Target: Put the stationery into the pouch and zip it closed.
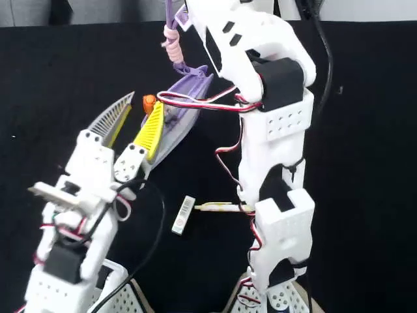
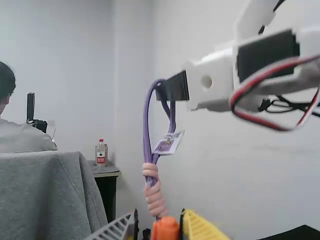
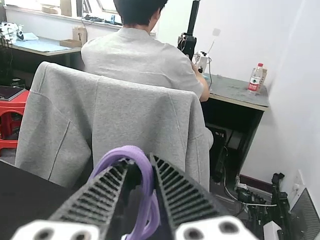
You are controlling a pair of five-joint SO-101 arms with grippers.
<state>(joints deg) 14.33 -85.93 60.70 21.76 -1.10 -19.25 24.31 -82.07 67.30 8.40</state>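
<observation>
Well, my right pincer (image 3: 140, 165) is pressed together on the purple fabric loop (image 3: 125, 152) of the lilac zip pouch (image 1: 189, 104), which hangs tilted above the black table (image 1: 65, 65). My left pincer (image 1: 146, 99) is spread, with a small orange knob (image 1: 149, 102) between its tips at the pouch's edge. A white eraser stick (image 1: 183, 214) and a pale yellow pen (image 1: 218, 207) lie on the table, near each other

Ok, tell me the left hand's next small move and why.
Probably open the left hand further to let go of the orange piece at the pouch's edge: its fingers stand open around it, the right hand holds the purple strap up, and the pen and eraser lie on the table.
</observation>
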